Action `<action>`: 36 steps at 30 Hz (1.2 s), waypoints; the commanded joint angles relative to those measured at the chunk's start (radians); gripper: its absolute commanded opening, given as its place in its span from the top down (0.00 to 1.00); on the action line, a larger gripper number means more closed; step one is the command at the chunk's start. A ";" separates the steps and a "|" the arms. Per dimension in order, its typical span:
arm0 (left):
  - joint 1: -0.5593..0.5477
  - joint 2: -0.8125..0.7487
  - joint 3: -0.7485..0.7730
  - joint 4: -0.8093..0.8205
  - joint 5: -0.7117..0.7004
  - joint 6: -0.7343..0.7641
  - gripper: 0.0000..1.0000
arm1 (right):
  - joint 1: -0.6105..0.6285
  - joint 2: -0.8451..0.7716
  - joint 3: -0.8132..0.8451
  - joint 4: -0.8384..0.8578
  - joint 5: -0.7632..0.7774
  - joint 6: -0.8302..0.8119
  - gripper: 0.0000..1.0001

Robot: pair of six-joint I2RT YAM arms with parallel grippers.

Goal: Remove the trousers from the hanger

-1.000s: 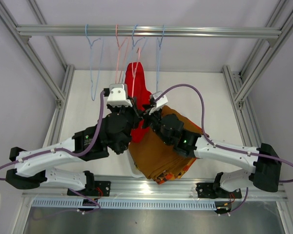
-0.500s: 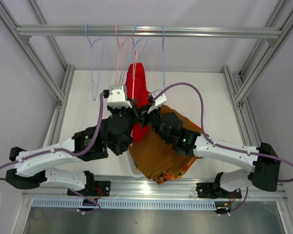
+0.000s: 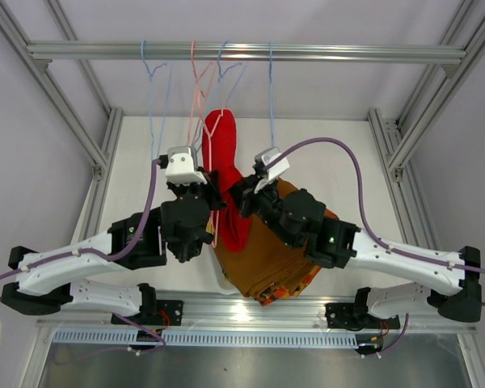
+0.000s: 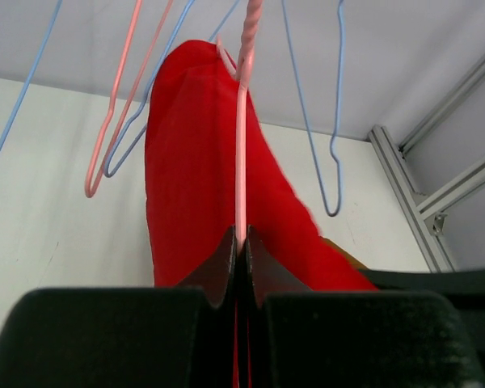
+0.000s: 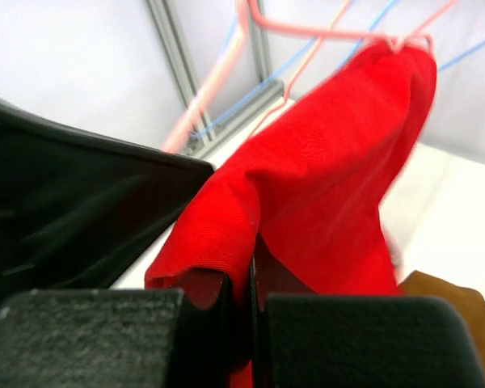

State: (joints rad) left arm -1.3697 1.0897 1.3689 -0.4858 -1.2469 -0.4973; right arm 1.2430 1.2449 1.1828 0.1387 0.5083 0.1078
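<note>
Red trousers (image 3: 226, 141) hang draped over the pink hanger (image 4: 241, 145), which is held up by the left gripper above the desk (image 3: 339, 162); brown pair (image 3: 263, 259) lies piled on the desk below. Step in hand, as judged: slide the red cloth off the hanger. To do it well: keep the hanger fixed and draw the cloth sideways and down, slowly, so the wire doesn't snag the neighbouring blue hanger (image 4: 335, 105). Left gripper (image 4: 241, 242): closed tight on the pink wire. Right gripper (image 5: 241, 279): closed, pinching a fold of red cloth.
</note>
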 commanded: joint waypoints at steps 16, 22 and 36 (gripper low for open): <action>0.018 0.062 0.113 -0.497 0.050 -0.403 1.00 | 0.220 -0.225 0.207 -0.097 0.223 -0.151 1.00; 0.018 -0.033 -0.036 -0.478 0.086 -0.423 0.99 | 0.228 -0.274 0.239 -0.136 0.254 -0.180 1.00; 0.018 -0.065 -0.205 -0.640 0.109 -0.534 0.99 | 0.228 -0.292 0.293 -0.208 0.285 -0.203 1.00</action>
State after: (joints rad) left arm -1.3563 1.0317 1.1812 -1.0534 -1.1187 -0.9871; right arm 1.4647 0.9813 1.3956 -0.1783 0.7795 -0.0654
